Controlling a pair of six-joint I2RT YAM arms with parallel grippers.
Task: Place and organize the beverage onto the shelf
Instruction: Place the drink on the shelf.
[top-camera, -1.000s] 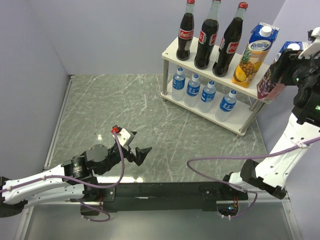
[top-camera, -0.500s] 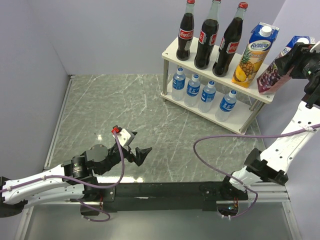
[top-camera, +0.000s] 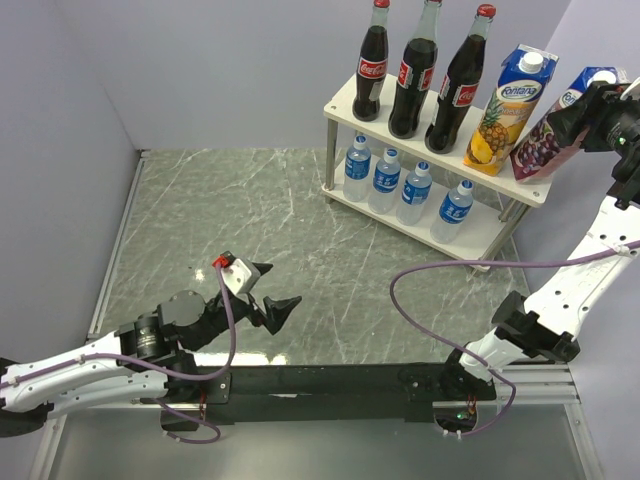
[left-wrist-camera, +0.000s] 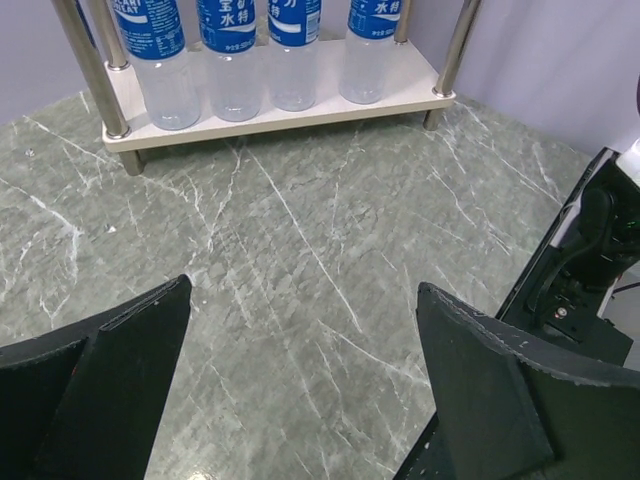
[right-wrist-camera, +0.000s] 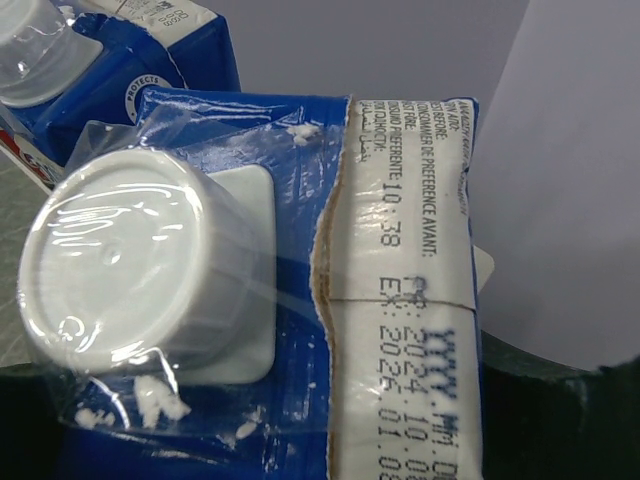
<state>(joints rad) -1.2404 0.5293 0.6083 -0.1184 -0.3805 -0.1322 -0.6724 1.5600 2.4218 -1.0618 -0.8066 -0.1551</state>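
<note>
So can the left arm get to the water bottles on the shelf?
Probably yes: the left gripper is open, faces the water bottles, and only bare table lies between, though it's a stretch.

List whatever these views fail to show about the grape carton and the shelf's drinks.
Grape carton base: top external cannot show whether it touches the shelf; right wrist frames only its cap end.
Water bottles: left wrist's top edge cuts off their caps.
Middle cola bottle: top external's upper edge cuts off its cap.
</note>
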